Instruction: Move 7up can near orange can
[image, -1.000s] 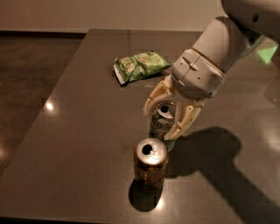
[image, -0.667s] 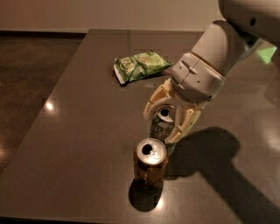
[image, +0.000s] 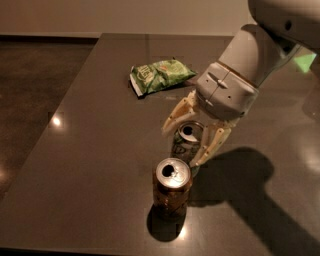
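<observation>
The 7up can (image: 184, 145), pale whitish-green with a silver top, stands upright near the middle of the dark table (image: 90, 150). My gripper (image: 181, 147) comes down from the upper right, with one finger on each side of the can, and is open. The orange can (image: 172, 191), orange-brown with a shiny silver top, stands upright just in front of and slightly left of the 7up can, a small gap between them. My arm hides the back right side of the 7up can.
A green chip bag (image: 160, 75) lies flat farther back on the table. The table's left edge runs diagonally beside the dark floor (image: 35, 90). My arm's shadow (image: 250, 195) falls on the table to the right.
My gripper has opened, with the 7up can still between its fingers. The orange can and chip bag have not moved.
</observation>
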